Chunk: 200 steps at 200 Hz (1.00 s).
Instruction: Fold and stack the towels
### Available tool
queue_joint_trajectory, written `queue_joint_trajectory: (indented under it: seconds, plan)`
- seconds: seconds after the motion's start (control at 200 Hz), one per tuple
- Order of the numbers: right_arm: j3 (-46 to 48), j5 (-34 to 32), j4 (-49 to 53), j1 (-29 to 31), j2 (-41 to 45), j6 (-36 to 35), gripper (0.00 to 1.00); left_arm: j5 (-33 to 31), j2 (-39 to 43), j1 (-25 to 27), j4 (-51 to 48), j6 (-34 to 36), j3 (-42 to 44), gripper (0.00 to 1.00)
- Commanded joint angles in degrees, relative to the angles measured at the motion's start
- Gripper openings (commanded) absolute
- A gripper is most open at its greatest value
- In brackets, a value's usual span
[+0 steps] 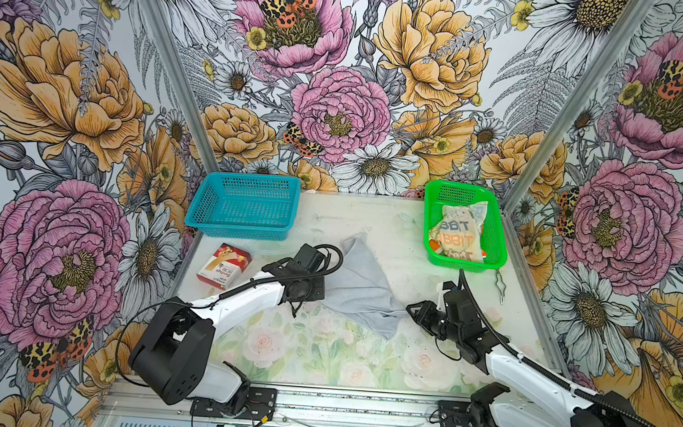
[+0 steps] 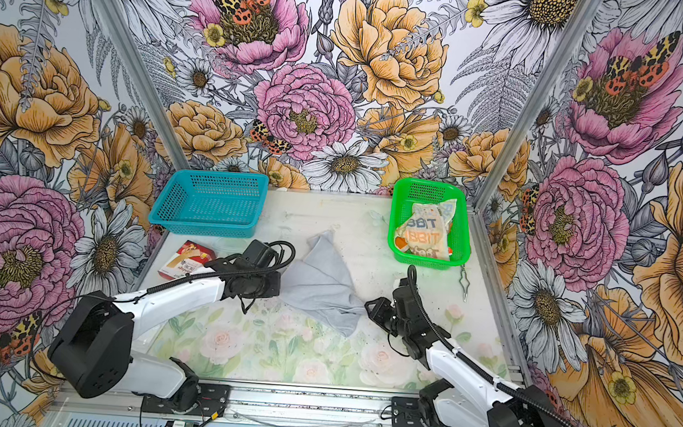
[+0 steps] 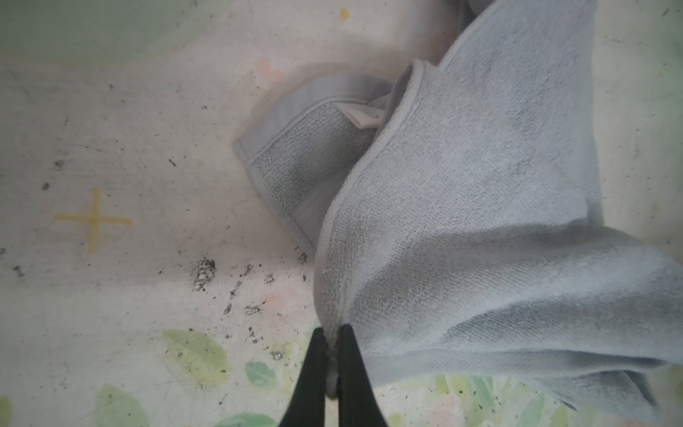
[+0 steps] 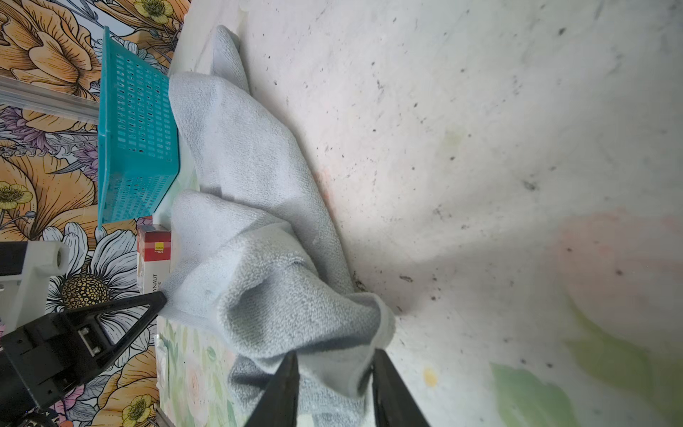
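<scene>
A: Where is the grey towel [image 1: 361,285] to be found?

B: It is seen crumpled on the middle of the surface [image 1: 320,359], between the two arms, with one narrow end pointed toward the back wall.

A: How is it held?

B: Its hem is pinched by the left tool [image 3: 332,351], whose jaws are pressed together on the edge, and ridges are drawn through the cloth toward that pinch. The right tool [image 4: 336,373] is set at the opposite side of the towel. Its jaws are partly apart with a bunched fold between them, and whether that fold is actually gripped cannot be told.

A: Why are two opposite sides taken?

B: It is judged that the cloth is to be stretched flat before any fold is made. Taken by one edge alone, it would only be dragged.

A: And the other towels?

B: The cream towel [image 1: 457,232] is seen loosely bundled in the green basket [image 1: 467,265], with a scrap of orange showing beneath it. Nothing is seen folded or stacked, so the task is judged to be at an early stage.
</scene>
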<state>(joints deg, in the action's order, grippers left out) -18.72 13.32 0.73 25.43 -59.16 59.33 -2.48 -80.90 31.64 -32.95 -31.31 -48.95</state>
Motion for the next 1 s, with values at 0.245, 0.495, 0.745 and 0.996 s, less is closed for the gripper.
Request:
queue_joint_trajectory:
  seconds: [0.245, 0.495, 0.745, 0.996]
  plan:
    - [-0.48, 0.69, -0.2, -0.03, -0.61, -0.36, 0.29, 1.16, 0.05, 0.1, 1.6, 1.12, 1.26, 0.0]
    - [-0.72, 0.71, 0.32, -0.03, 0.02, -0.35, 0.04, 1.33, -0.05, 0.16, 1.68, 1.42, 0.95, 0.0]
    - [-5.7, 3.81, 0.62, -0.94, 1.79, -3.96, 0.0, 4.28, 4.93, -1.85, 0.32, 1.73, -1.21, 0.0]
    - [-26.51, 11.15, 5.52, -4.47, 0.84, -16.61, 0.0, 0.47, 13.72, -2.19, -10.04, 9.47, -16.92, 0.0]
